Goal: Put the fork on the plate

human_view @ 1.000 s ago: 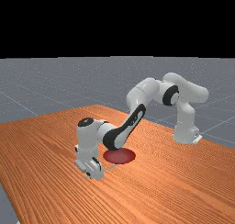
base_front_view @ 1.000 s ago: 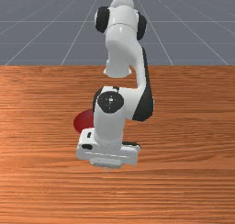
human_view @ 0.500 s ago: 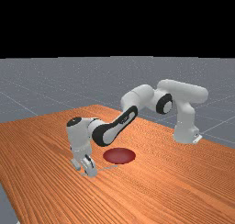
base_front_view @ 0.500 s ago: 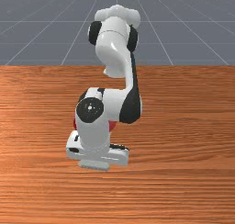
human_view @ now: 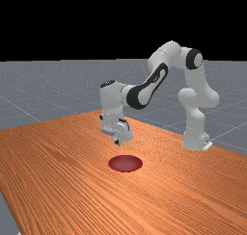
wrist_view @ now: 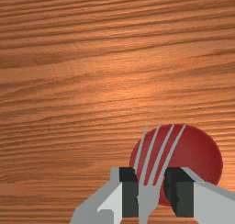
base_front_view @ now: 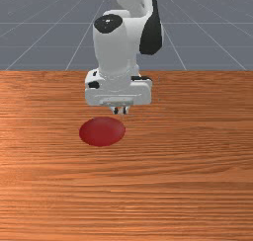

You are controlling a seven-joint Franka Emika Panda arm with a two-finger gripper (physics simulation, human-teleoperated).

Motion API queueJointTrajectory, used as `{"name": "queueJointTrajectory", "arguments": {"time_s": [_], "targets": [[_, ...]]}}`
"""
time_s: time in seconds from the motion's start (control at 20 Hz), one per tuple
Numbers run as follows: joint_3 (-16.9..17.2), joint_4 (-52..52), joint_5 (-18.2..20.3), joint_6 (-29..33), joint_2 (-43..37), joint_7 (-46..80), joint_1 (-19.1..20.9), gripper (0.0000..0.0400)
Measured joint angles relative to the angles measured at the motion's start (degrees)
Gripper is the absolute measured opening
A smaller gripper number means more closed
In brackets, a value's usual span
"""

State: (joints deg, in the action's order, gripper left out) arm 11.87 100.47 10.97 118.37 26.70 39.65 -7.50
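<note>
Hanging above the worktop (base_front_view: 197,185) in the front view, the jaws appear just beyond the red plate (base_front_view: 102,132); in the far view they carry the fork (human_view: 137,142) clear of the wood; in the wrist view 2 fingers (wrist_view: 130,198) are clenched on its neck, its 4 tines showing against the plate.

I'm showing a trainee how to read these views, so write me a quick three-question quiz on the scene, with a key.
1. Multiple choice: what colour is the plate? (a) blue (b) red (c) green
2. True or false: the gripper is shut on the fork.
3. Fill in: in the wrist view, the fork shows ___ tines.

Key: 1 b; 2 true; 3 four
</note>
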Motion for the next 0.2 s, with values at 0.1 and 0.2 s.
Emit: {"name": "queueJointTrajectory", "arguments": {"time_s": [0.1, 0.2], "targets": [[1.50, 12.80, -0.48, 4.63, -1.97, -3.04, 1.69, 0.0096], [2.53, 18.10, 0.04, 11.02, 0.47, -6.03, 4.07, 0.0096]]}}
